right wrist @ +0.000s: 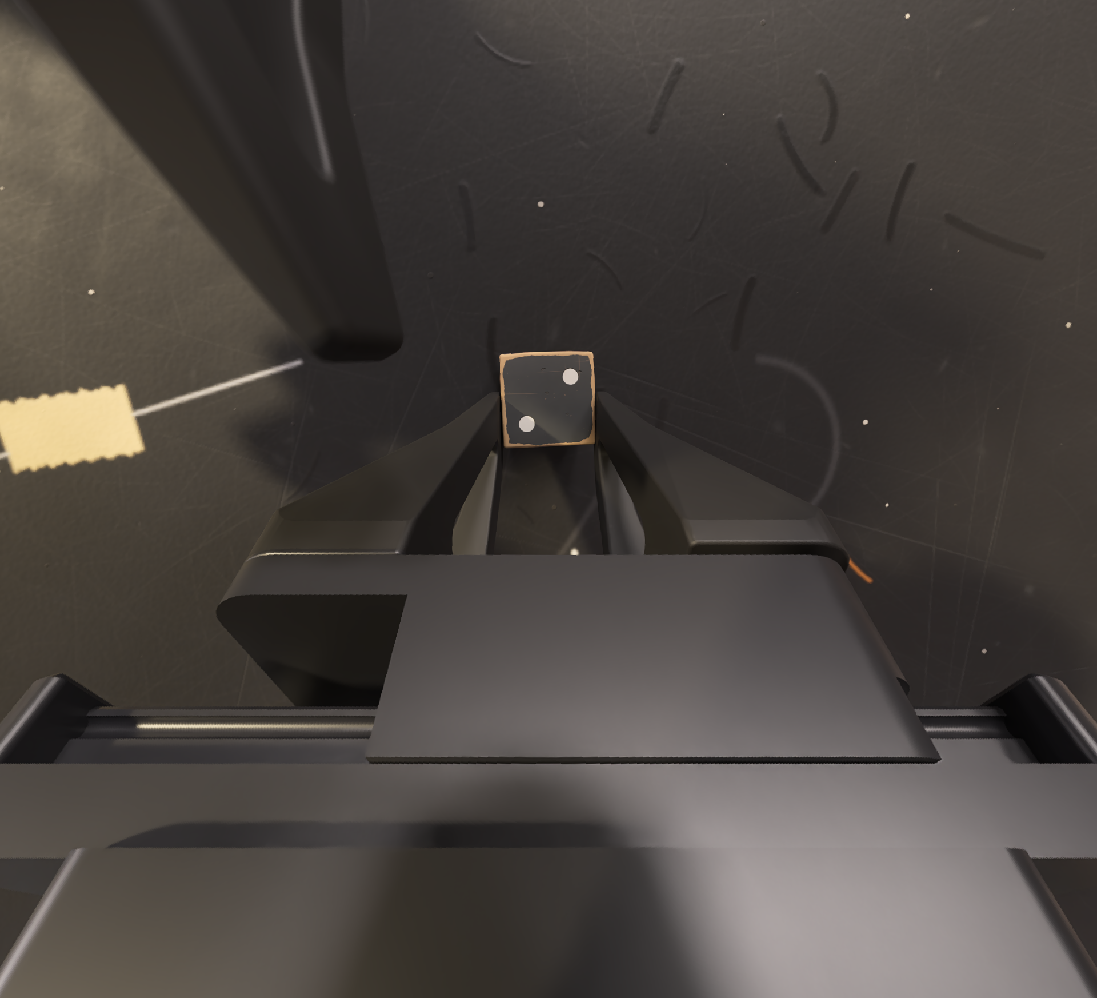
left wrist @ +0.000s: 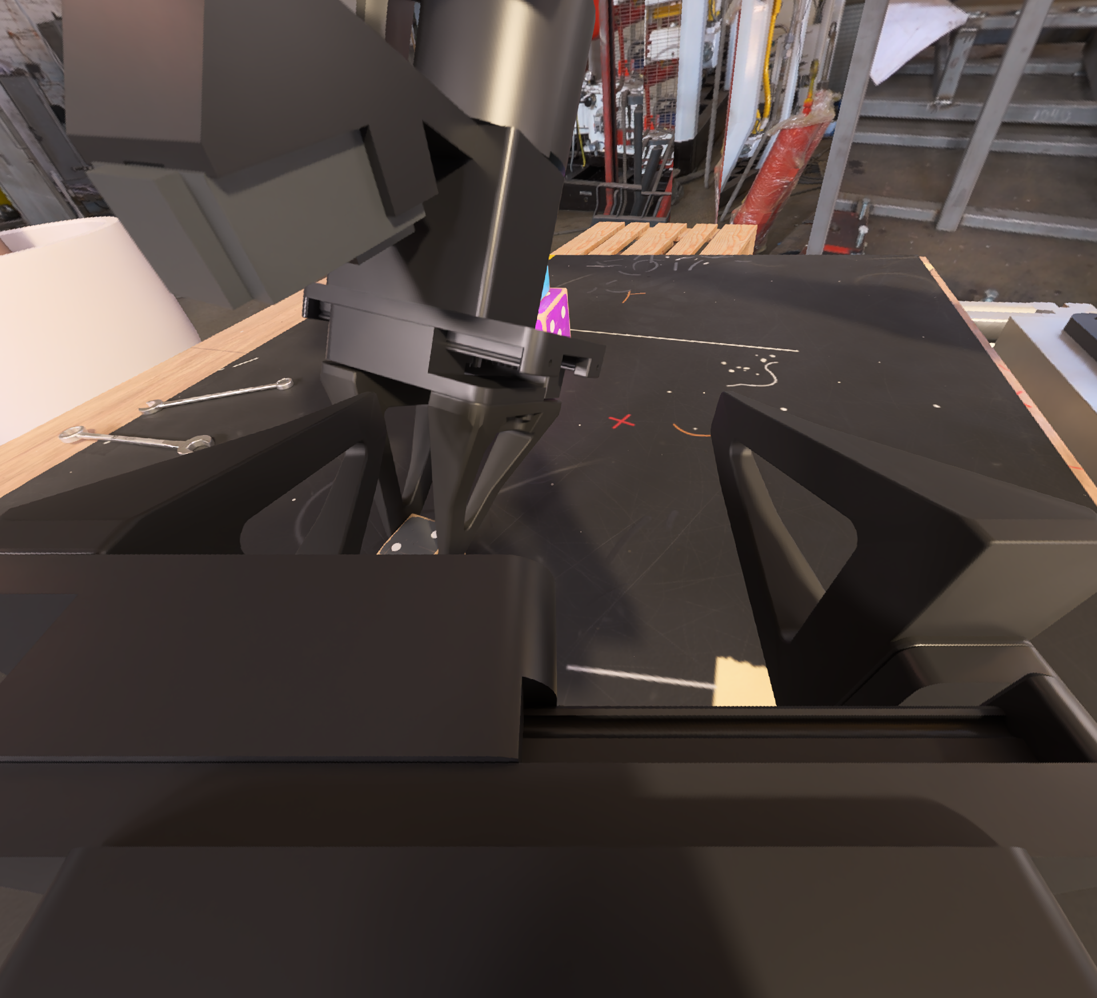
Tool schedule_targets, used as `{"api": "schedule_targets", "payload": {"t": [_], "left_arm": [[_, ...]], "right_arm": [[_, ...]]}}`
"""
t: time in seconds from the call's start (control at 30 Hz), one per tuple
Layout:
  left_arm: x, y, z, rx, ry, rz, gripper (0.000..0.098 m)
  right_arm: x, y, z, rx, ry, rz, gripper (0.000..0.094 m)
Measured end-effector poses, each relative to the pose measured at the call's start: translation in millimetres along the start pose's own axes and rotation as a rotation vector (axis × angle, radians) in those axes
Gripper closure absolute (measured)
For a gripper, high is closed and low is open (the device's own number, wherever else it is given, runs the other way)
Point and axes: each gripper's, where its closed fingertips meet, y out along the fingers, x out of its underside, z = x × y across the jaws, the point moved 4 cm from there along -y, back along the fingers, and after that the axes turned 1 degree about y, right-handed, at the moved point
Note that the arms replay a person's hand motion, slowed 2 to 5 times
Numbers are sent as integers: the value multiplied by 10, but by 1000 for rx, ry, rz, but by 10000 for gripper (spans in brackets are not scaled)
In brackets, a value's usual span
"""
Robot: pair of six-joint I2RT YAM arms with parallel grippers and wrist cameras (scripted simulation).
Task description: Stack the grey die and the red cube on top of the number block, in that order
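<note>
The grey die (right wrist: 547,399), dark with white dots and worn tan edges, sits between the fingertips of my right gripper (right wrist: 547,411), which is shut on it just over the black mat (right wrist: 771,78). In the left wrist view the right gripper (left wrist: 439,518) comes down from above, and only the die's top (left wrist: 409,542) shows behind my own gripper body. My left gripper (left wrist: 546,399) is open wide and empty, low over the mat beside the right gripper. One of its fingers (right wrist: 356,257) shows in the right wrist view. No red cube or number block is in view.
A purple die with white dots (left wrist: 555,313) and a cyan object (left wrist: 546,280) peek out behind the right arm. Two wrenches (left wrist: 216,393) (left wrist: 136,440) lie at the mat's left edge on the wooden table (left wrist: 89,423). A beige tape patch (right wrist: 71,429) is on the mat. A white cylinder (left wrist: 71,304) stands far left.
</note>
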Motion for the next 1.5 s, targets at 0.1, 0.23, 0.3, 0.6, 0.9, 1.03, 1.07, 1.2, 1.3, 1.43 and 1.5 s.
{"api": "schedule_targets", "payload": {"t": [0.1,0.23,0.3,0.6,0.9,1.03,1.07,1.2,1.3,1.43,1.5], "left_arm": [[0,0,1,1,0,0,38],[2,0,3,2,-1,-1,38],[3,0,3,2,0,-1,38],[3,0,3,2,1,-1,38],[2,0,6,4,2,-1,38],[2,0,7,5,2,-1,38],[2,0,7,5,2,-1,38],[2,0,8,6,2,-1,38],[2,0,9,6,2,0,38],[8,0,10,7,0,-3,38],[13,0,11,7,1,-6,38]], "right_arm": [[12,-82,-12,-7,-5,1,683],[29,-264,18,3,-15,0,683],[38,-377,38,11,-25,-1,683],[150,-921,132,44,-87,2,683],[368,-1443,232,43,-171,13,683],[490,-1627,296,38,-201,3,683],[524,-1663,312,35,-209,0,683],[665,-1764,365,21,-248,-18,683],[776,-1809,407,11,-273,-35,683],[910,-1842,466,-8,-283,-52,683],[962,-1845,491,-24,-291,-54,683]]}}
